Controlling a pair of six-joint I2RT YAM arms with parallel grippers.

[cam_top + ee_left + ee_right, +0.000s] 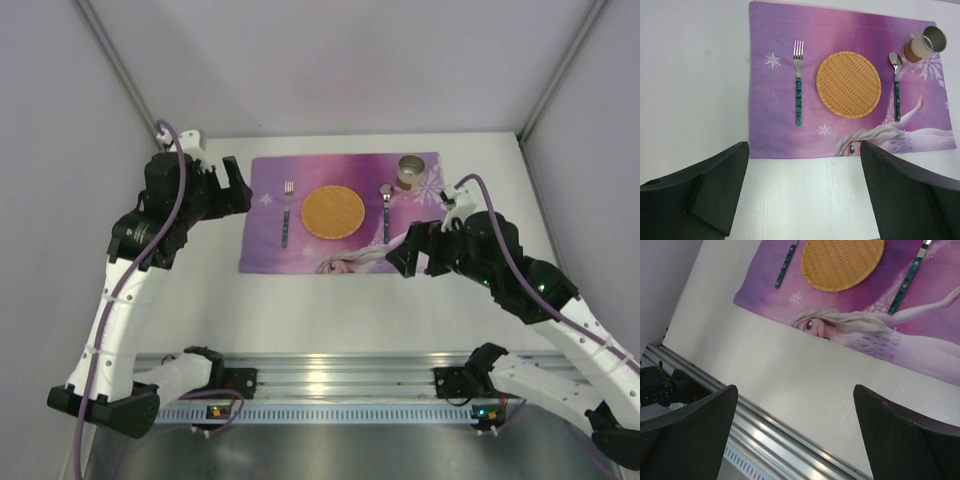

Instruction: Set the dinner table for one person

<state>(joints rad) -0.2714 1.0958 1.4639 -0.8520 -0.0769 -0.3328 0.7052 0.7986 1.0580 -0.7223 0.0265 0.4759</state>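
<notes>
**Table laid, both my grippers empty**

The dinner table (200,300) lies flat and white beneath my arms, with the rail (330,378) along its near edge. I judge it stiff, heavy and fixed: a surface to set things on, with nowhere to take hold. On it the purple placemat (265,228) carries the fork (287,212), woven plate (333,211), spoon (386,205) and cup (411,171). My left gripper (802,150) and right gripper (795,390) hang spread wide, holding nothing

The placemat (262,240) is occupied by fork (287,213), woven plate (334,211), spoon (386,205) and cup (410,172). Open dinner table (330,310) is left between placemat and rail (340,375), hemmed by side walls (60,150).
</notes>
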